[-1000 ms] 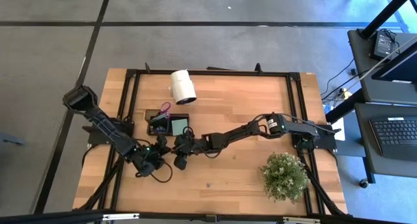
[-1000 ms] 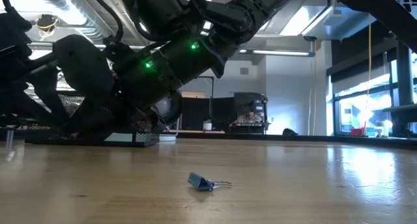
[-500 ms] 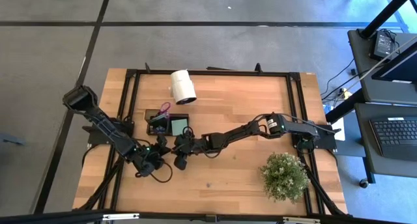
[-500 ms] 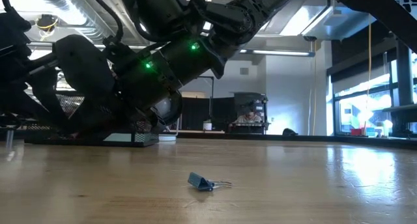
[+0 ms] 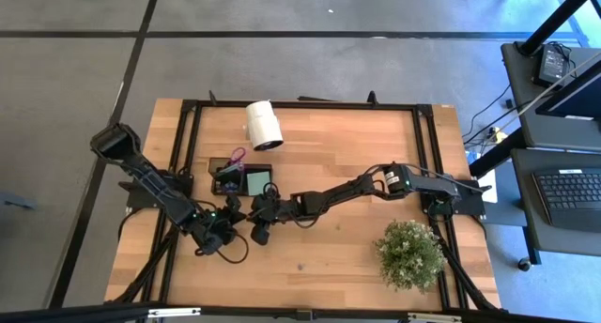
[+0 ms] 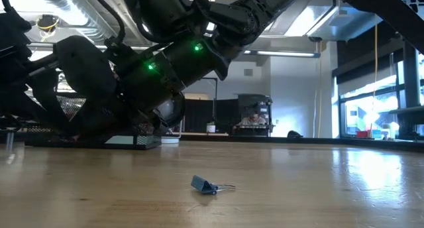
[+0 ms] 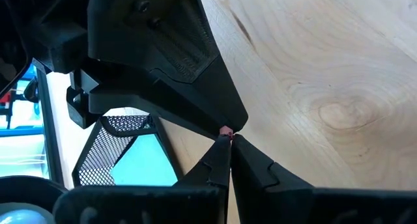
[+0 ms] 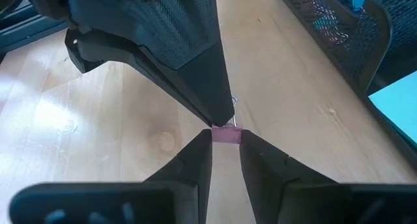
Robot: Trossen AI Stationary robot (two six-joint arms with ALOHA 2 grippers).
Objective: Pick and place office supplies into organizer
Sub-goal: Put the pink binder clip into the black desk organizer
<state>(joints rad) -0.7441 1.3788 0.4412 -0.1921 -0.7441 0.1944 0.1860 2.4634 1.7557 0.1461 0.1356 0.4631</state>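
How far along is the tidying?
Scissors and a sticky-note pad already sit in the organizer. The right gripper pinches a tiny purple piece, and the left gripper's shut tip meets it. A blue binder clip still lies on the table.

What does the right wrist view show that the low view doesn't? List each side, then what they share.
Right wrist only: the right gripper, its fingers pinching a small purple piece, the left gripper with its shut tip meeting that piece, the mesh organizer, and a light sticky-note pad.
Low only: a blue clip lying alone on the table, and the room behind.
Both: the wooden table and the dark arms.
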